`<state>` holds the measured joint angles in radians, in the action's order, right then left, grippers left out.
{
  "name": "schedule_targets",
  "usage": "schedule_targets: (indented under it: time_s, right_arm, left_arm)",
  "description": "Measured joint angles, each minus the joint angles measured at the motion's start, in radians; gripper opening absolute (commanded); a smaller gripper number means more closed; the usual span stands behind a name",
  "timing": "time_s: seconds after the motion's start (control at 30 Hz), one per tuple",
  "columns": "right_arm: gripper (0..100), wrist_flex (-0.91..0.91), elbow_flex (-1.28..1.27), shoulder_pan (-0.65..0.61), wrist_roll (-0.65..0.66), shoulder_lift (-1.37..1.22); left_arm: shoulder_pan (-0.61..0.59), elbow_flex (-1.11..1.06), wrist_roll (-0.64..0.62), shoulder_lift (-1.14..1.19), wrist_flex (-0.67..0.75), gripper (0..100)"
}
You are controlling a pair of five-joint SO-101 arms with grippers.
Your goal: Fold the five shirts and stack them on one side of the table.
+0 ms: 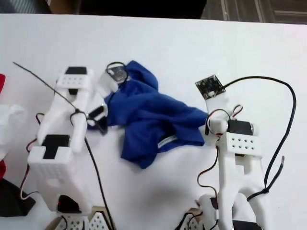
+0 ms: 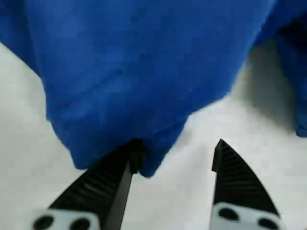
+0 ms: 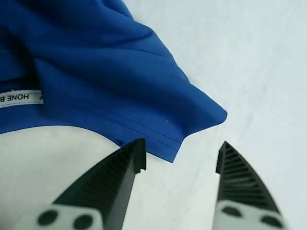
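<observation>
We see one white surface (image 1: 192,43) carrying everything, and two white arms on it. The left arm (image 1: 62,129) stretches forward and bends in toward the middle. The right arm (image 1: 240,158) stands upright at the other side, its wrist turned toward the same spot.

Between them lies one blue shirt (image 1: 148,117), crumpled and unfolded, spread across the middle of the surface with one bunched end near the left arm and a flatter corner reaching the right arm.

At the left edge of the surface we count three bits of cloth: a red cloth (image 1: 2,81), a white cloth (image 1: 9,120) and a black cloth (image 1: 12,199). They may be other shirts, though too little shows to say.

The left end effector (image 2: 178,143) is spread wide, low over the surface, with one black fingertip (image 2: 134,151) touching the shirt's lower edge.

The right end effector (image 3: 183,142) is also spread, with one fingertip (image 3: 139,148) just at the stitched hem of the shirt's corner.

One small white label (image 1: 167,141) lies on the shirt's near side.
</observation>
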<state>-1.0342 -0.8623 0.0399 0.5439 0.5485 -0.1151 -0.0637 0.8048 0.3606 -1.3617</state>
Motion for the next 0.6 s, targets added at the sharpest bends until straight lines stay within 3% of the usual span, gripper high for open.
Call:
schedule_targets:
  time_s: [0.17, 0.3, 0.43, 0.6]
  right_arm:
    - [24.7, 0.000, 0.000, 0.000, 0.000, 0.000]
    - [24.7, 0.000, 0.000, 0.000, 0.000, 0.000]
    - [24.7, 0.000, 0.000, 0.000, 0.000, 0.000]
    - [24.7, 0.000, 0.000, 0.000, 0.000, 0.000]
  left_arm:
    - [0.002, -0.097, 0.000, 0.000, 0.226, 24]
    - [0.000, -0.101, -0.037, 0.000, 0.328, 21]
    - [-0.002, -0.089, -0.095, 0.000, 0.341, 3]
    - [-0.015, 0.006, -0.107, 0.000, 0.333, 2]
